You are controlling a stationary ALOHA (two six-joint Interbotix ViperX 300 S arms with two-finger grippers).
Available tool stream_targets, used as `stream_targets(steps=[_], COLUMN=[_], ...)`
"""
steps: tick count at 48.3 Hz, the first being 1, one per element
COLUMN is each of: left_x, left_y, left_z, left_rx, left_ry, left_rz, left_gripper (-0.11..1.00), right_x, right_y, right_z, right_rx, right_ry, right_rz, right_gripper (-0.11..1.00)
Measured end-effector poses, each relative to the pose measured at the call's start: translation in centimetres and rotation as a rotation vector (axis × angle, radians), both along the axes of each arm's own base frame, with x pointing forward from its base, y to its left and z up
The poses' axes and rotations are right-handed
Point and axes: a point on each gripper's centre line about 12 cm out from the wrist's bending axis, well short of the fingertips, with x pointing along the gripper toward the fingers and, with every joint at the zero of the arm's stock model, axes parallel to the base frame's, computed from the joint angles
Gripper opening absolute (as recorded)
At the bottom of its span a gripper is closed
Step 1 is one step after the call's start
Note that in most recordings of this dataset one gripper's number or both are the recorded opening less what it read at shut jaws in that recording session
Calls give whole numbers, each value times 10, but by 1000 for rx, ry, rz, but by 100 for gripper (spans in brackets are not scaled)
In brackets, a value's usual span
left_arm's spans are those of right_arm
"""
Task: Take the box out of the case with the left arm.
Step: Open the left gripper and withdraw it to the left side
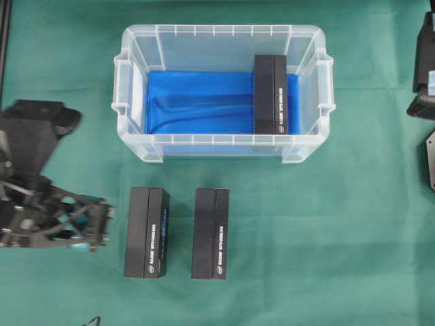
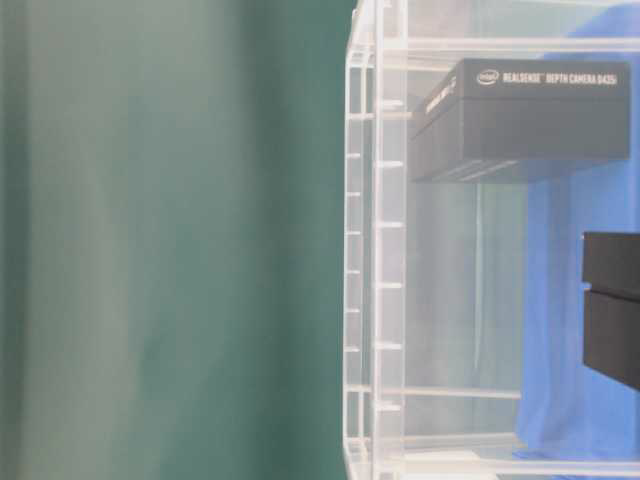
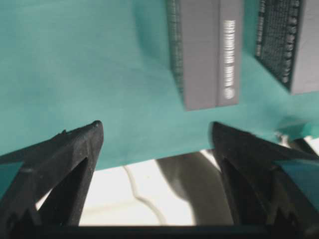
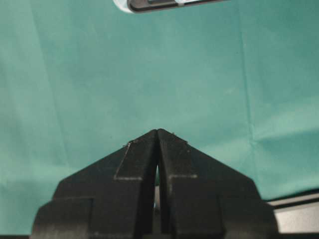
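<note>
Clear plastic case [image 1: 224, 92] is sitting at the top-middle of the green cloth [image 1: 306, 224], w/ a blue sheet [image 1: 197, 102] lining its bottom. One black box [image 1: 270, 95] is lying inside it, up against the right end, long side running front to back; from table level its white lettering [image 2: 560, 78] is showing thru the clear wall. Two more black boxes are resting on the cloth just in front of the case, side by side but apart: a left one [image 1: 146, 232] and a right one [image 1: 210, 233]. Left gripper [image 1: 102, 227] is hanging well above the cloth at the left edge, just beside the left outside box, not touching it; its fingers [image 3: 70, 159] are standing wide apart w/ nothing between them, teal pads showing at the edges of the wrist view. Right gripper [image 4: 157, 130] is sitting over bare cloth, jaws pressed together, empty. In the overhead view only a bit of the right arm [image 1: 425, 61] is showing at the right edge, well apart from the case.
</note>
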Motion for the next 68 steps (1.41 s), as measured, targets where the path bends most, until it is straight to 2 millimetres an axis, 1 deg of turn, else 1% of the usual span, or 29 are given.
stream_targets(steps=[4, 11, 19, 27, 37, 44, 61, 68], left_x=[-13, -27, -33, -39, -51, -58, -64, -69], left_y=[3, 9, 13, 27, 59, 87, 155, 175], left_z=[0, 2, 2, 1, 3, 5, 5, 5], left_rx=[3, 4, 3, 18, 26, 49, 113, 128], left_ry=[14, 20, 21, 49, 39, 40, 72, 82], left_rz=[-6, -8, -3, 38, 85, 94, 84, 90], left_gripper=[85, 85, 85, 85, 85, 85, 85, 85], right_x=[0, 0, 0, 0, 0, -1, -5, -6], right_y=[0, 0, 0, 0, 0, 0, 0, 0], right_z=[0, 0, 0, 0, 0, 0, -1, -2], right_rx=[2, 0, 0, 0, 1, 1, 1, 1], right_ry=[2, 0, 0, -2, 0, 9, 37, 47], right_rz=[0, 0, 0, 0, 2, 1, -2, -3], right_gripper=[0, 0, 0, 0, 0, 0, 0, 0])
